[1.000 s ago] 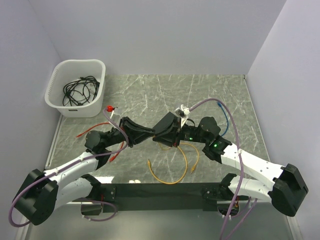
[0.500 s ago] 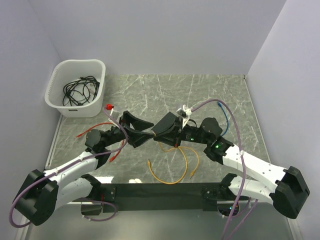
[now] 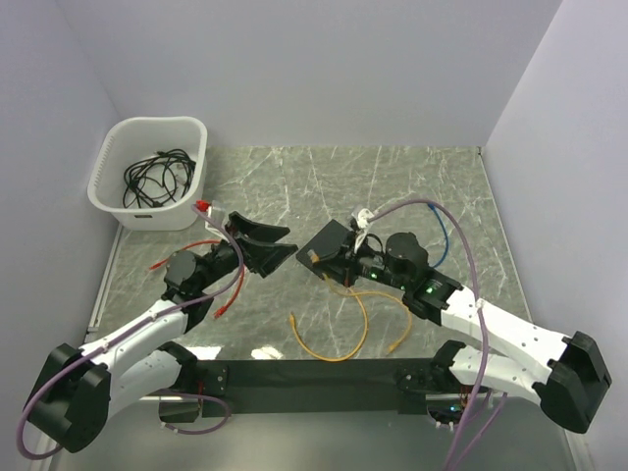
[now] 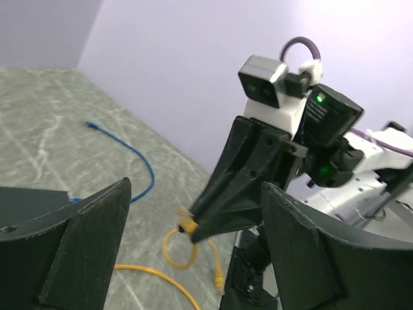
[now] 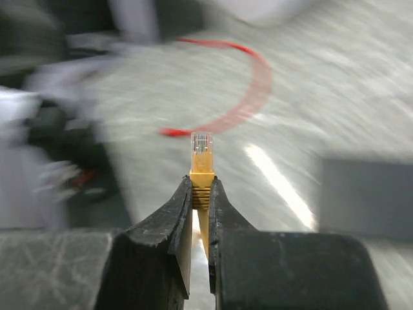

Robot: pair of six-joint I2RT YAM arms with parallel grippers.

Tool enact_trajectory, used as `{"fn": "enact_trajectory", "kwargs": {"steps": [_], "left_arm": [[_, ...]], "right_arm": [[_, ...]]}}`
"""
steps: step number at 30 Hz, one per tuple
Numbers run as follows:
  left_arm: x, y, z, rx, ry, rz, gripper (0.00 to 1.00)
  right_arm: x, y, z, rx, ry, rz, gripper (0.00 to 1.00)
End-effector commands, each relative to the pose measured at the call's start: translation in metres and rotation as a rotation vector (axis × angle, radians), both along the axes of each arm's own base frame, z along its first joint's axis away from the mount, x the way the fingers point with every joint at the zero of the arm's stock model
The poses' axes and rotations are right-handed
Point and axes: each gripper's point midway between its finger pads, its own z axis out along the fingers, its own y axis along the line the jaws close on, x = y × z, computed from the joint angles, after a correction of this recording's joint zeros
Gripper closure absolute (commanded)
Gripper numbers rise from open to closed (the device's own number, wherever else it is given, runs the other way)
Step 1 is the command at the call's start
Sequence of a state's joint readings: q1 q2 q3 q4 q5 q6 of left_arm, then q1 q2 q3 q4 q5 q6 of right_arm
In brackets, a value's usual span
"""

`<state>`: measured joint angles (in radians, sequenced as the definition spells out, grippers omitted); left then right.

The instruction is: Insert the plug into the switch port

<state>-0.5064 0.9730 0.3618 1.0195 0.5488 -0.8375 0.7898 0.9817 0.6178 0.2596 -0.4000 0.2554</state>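
My right gripper (image 5: 201,184) is shut on the yellow boot of the plug (image 5: 201,152), whose clear tip sticks out past the fingertips. In the top view the right gripper (image 3: 314,257) sits mid-table and points left, with the plug (image 3: 310,256) at its tip. The flat black switch (image 3: 330,235) lies on the table just beyond it, and shows blurred at the right of the right wrist view (image 5: 364,194). My left gripper (image 3: 287,240) stands wide open with nothing in it, facing the plug (image 4: 186,225) across a short gap. The switch (image 4: 32,203) shows behind its left finger.
The yellow cable (image 3: 343,334) loops on the table in front of the right gripper. A red cable (image 3: 186,253) lies by the left arm and a blue cable (image 3: 444,235) at the back right. A white basket (image 3: 147,211) with black cables stands at the back left.
The left gripper was shut, tip to tip with the right gripper. It has opened wide and drawn back to the left. The right gripper keeps the plug.
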Motion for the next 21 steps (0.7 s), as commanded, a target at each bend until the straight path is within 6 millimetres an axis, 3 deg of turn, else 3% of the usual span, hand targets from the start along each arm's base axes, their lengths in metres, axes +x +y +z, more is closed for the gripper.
{"fn": "enact_trajectory", "kwargs": {"steps": [1, 2, 5, 10, 13, 19, 21], "left_arm": [[0.02, 0.008, 0.006, 0.002, 0.002, 0.102, 0.14], [0.025, 0.008, 0.001, 0.013, 0.015, 0.113, 0.14], [0.037, 0.007, -0.008, 0.026, 0.042, 0.129, 0.15], [0.057, 0.003, -0.022, 0.053, 0.07, 0.129, 0.16], [0.078, 0.004, -0.038, 0.081, 0.104, 0.145, 0.17], [0.129, -0.004, -0.081, 0.162, 0.2, 0.162, 0.19], [0.151, -0.012, -0.105, 0.21, 0.255, 0.152, 0.2]], "right_arm": [[0.051, -0.041, -0.039, -0.239, 0.04, -0.356, 1.0], [0.059, -0.046, -0.041, -0.272, 0.055, -0.408, 1.0], [0.076, -0.067, -0.079, -0.419, 0.126, -0.558, 1.0], [0.081, -0.083, -0.117, -0.506, 0.205, -0.662, 1.0], [0.087, -0.104, -0.142, -0.578, 0.268, -0.751, 1.0], [0.092, -0.111, -0.176, -0.647, 0.386, -0.759, 1.0], [0.094, -0.106, -0.186, -0.68, 0.413, -0.738, 1.0]]}}
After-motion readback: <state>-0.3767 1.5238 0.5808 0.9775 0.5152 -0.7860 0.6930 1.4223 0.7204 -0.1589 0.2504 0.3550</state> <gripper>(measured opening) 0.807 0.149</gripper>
